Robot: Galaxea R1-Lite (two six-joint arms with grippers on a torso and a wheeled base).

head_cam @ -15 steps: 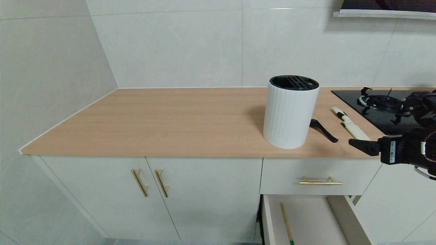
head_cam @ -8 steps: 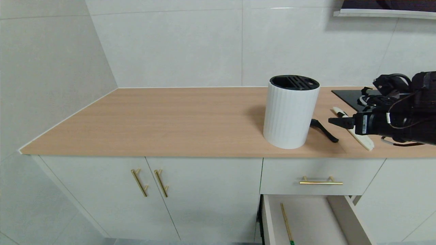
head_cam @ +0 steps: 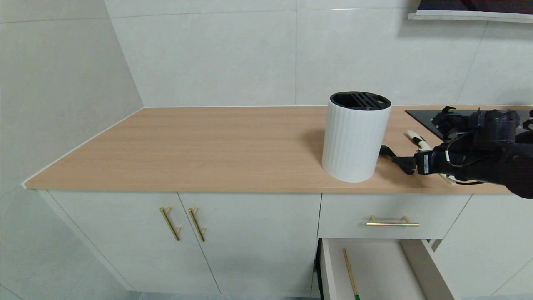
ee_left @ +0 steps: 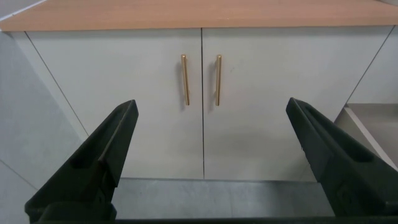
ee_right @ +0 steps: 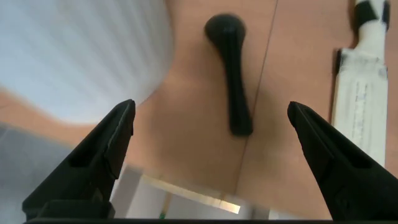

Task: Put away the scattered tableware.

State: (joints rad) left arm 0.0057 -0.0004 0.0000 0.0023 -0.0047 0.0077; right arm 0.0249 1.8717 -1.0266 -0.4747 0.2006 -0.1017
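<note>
A long light-brown wooden worktop runs along the tiled wall, above white cabinet doors with brass bar handles. Below its right part a white lower drawer is pulled open. A tall white ribbed cylindrical holder with a black slotted top stands upright near the worktop's front edge, toward its right end. A black glass hob is set into the far right corner. The right gripper hangs low over the front edge just right of the holder, its jaws spread wide. The left gripper sits low in front of the cabinet doors, jaws likewise spread with nothing between them. A white knife-shaped piece with a black band on its handle lies flat between the holder and the hob. A short black-handled utensil lies beside it, closer to the holder, between the right gripper's two fingers in the wrist view; contact cannot be told. A thin bamboo chopstick with a green tip lies in the open drawer along its left wall.
</note>
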